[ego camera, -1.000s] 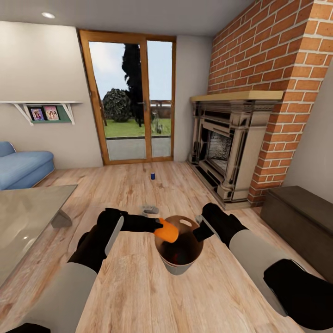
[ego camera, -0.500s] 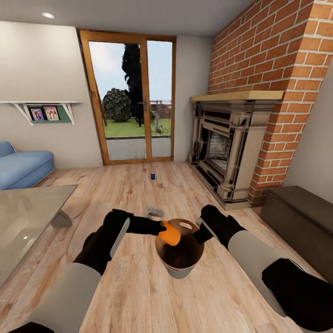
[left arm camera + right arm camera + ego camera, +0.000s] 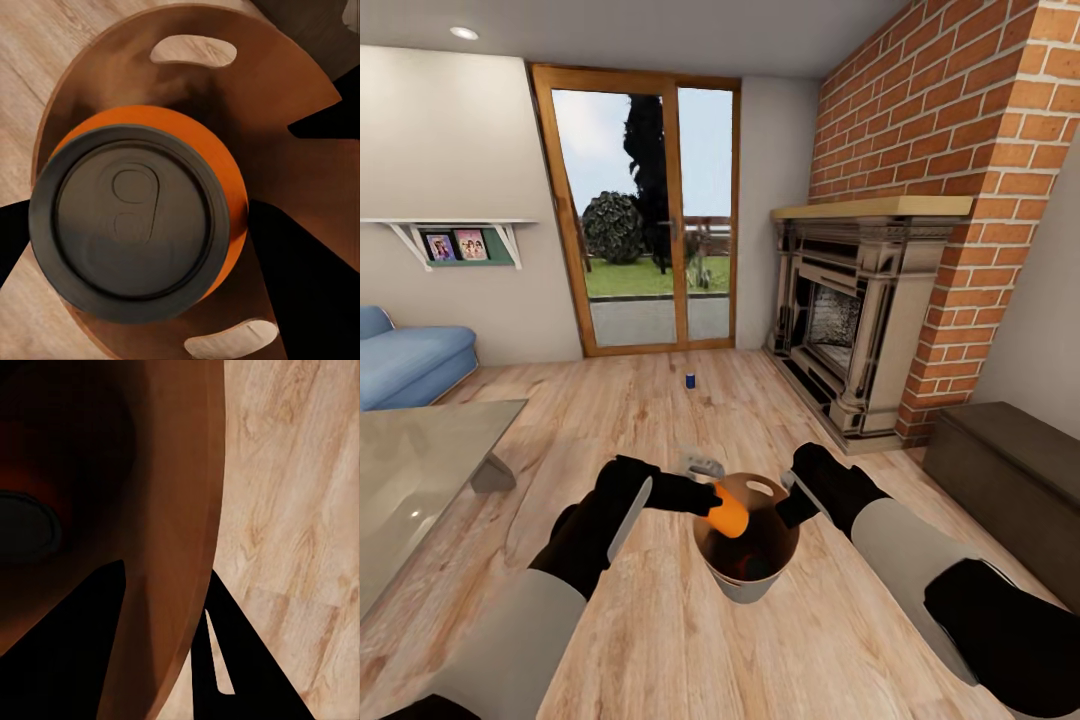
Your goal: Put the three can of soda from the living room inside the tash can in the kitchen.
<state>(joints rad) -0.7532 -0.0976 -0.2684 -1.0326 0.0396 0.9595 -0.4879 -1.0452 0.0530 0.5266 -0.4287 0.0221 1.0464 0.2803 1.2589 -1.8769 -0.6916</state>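
My left gripper (image 3: 712, 500) is shut on an orange can of soda (image 3: 729, 513) and holds it tilted over the near-left part of the trash can's mouth. The trash can (image 3: 748, 587) hangs above the wood floor, and my right gripper (image 3: 789, 499) is shut on its far-right rim. In the left wrist view the can's dark top (image 3: 135, 225) sits in front of the copper-brown inside (image 3: 277, 97). In the right wrist view the bin wall (image 3: 176, 547) stands between the two fingers (image 3: 232, 660). A dark blue can of soda (image 3: 689, 380) stands on the floor near the glass door.
A small grey part of my left gripper shows just beyond the bin. A glass table (image 3: 420, 470) is at the left, and a blue sofa (image 3: 410, 360) stands behind it. The fireplace (image 3: 850, 320) and a dark bench (image 3: 1010, 480) are at the right.
My left arm has pushed forward and to the right, carrying the orange can further over the bin's mouth and slightly lower. The bin and my right gripper stayed put.
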